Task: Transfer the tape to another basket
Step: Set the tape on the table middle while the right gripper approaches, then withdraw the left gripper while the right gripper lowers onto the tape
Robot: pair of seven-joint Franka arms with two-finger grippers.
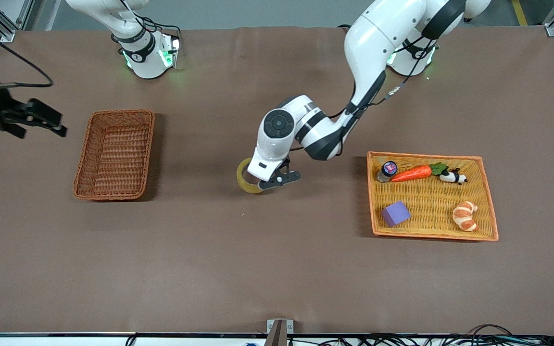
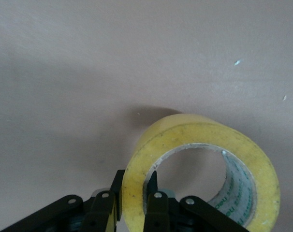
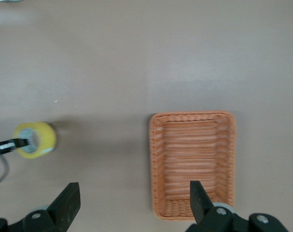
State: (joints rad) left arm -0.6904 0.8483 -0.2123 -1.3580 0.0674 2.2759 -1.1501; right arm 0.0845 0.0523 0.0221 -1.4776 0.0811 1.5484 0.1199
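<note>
The tape [image 1: 245,180] is a yellowish roll, held roughly flat low over the bare table between the two baskets. My left gripper [image 1: 270,184] is shut on its wall, one finger inside the ring and one outside, as the left wrist view shows for the gripper [image 2: 135,182] and the tape [image 2: 185,133]. The reddish-brown wicker basket [image 1: 116,154] stands empty toward the right arm's end. My right gripper [image 1: 58,124] is open and empty, up in the air beside that basket. In the right wrist view, the right gripper [image 3: 135,195] has the basket [image 3: 192,164] and the tape [image 3: 35,140] below it.
A wider orange-yellow woven basket [image 1: 426,156] at the left arm's end holds a carrot [image 1: 411,173], a panda toy [image 1: 452,177], a croissant [image 1: 465,216], a purple block [image 1: 396,213] and a small bottle [image 1: 387,170].
</note>
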